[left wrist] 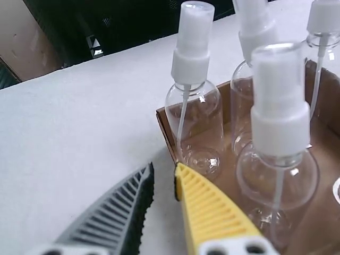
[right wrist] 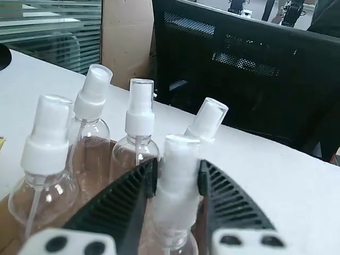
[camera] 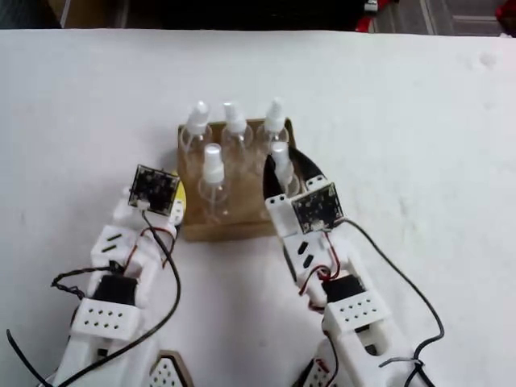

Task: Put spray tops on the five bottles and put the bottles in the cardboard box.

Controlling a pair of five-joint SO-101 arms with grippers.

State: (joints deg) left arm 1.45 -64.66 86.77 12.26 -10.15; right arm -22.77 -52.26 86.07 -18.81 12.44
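Right tool point(right wrist: 176, 167) grips the spray top point(right wrist: 179, 151) of the fifth bottle point(camera: 284, 173), upright inside the cardboard box point(camera: 226, 230) beside four capped bottles point(camera: 214, 181), likely ready for release; left tool point(left wrist: 163, 175), barely parted and empty, hangs just outside the box.

Two arms, white printed plastic: left arm point(camera: 113, 274), right arm point(camera: 347, 306). Blocky housings with rows of small holes and dark slots. Square dark circuit board point(camera: 156, 189) on each wrist. Loose black cables point(camera: 173, 298); red wires point(camera: 316, 282). Left gripper point(left wrist: 163, 178): grey and yellow ribbed fingers point(left wrist: 207, 212). Right gripper point(right wrist: 178, 170): black, ribbed.
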